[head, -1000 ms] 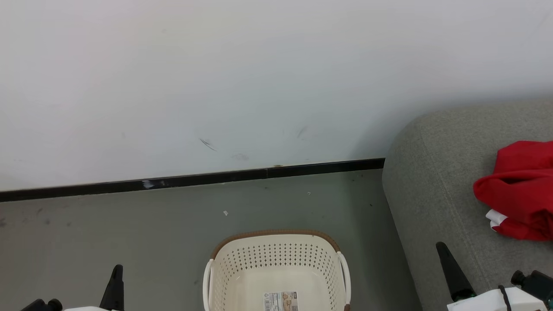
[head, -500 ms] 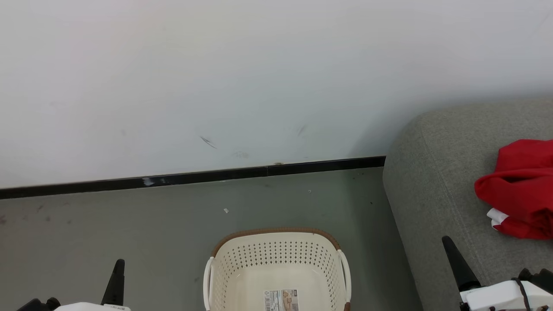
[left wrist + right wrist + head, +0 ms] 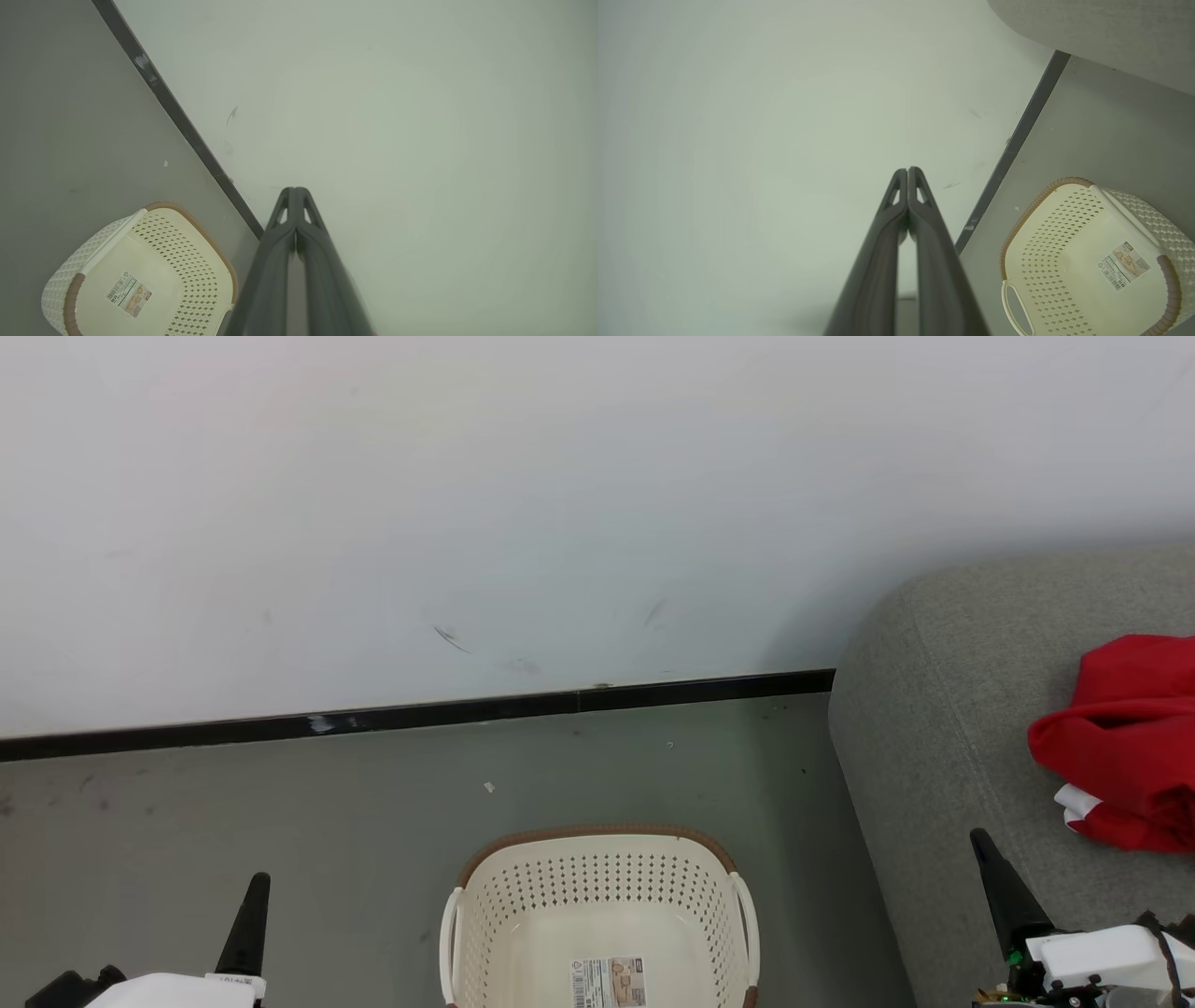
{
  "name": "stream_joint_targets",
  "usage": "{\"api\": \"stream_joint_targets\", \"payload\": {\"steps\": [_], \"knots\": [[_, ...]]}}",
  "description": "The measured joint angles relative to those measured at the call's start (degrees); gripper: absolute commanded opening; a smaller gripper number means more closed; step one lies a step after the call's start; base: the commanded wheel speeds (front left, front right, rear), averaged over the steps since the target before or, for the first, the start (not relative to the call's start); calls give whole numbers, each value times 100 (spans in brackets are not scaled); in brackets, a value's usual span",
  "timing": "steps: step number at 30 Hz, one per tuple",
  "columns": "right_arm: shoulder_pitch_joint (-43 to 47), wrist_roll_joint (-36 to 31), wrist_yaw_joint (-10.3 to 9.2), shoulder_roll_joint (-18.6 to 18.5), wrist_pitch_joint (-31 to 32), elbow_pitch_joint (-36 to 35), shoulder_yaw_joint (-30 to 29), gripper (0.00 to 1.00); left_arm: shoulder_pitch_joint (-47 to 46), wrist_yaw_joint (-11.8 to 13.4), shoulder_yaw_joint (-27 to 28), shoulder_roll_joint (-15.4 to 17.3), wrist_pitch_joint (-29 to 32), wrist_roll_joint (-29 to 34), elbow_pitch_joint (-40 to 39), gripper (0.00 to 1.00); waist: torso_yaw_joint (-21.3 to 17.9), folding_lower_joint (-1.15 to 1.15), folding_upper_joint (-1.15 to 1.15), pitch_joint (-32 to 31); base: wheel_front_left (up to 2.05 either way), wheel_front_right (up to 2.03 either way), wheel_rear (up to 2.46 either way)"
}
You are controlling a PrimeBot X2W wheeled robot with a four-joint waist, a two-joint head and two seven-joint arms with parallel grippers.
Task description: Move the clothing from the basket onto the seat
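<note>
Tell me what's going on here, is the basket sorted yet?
It looks done. The basket stands on the floor with nothing in it but its label sticker, and the red clothing lies heaped on the grey seat at the right. The left hand and right hand are both shut and empty, apart from the basket, one to each side.

Seat (image 3: 943, 709): grey woven sofa, rounded corner, at right. Clothing (image 3: 1125, 747): bright red fabric, crumpled heap, white trim at near edge, lying on it. Basket (image 3: 597, 887): cream perforated plastic, brown rim, white handles, upright on floor, near centre.
</note>
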Motion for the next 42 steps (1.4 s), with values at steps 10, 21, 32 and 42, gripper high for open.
{"api": "stream_joint_targets", "payload": {"steps": [10,21,32,42], "knots": [[-227,813,0,-65,124,71,-34,0,-132,-187,92,-99,188,-544,58,0,7,-1,0,21,0,0,0],[-241,1704,0,-116,257,207,-65,0,-246,-366,203,-132,354,-1112,160,0,15,-1,0,41,0,0,0],[-311,1703,0,-118,258,234,-69,0,-269,-376,221,-134,354,-1115,175,0,14,-2,0,41,0,0,0],[-353,1703,1,-118,277,238,-80,0,-269,-377,222,-135,354,-1115,180,0,14,-2,0,40,0,0,0]]}}
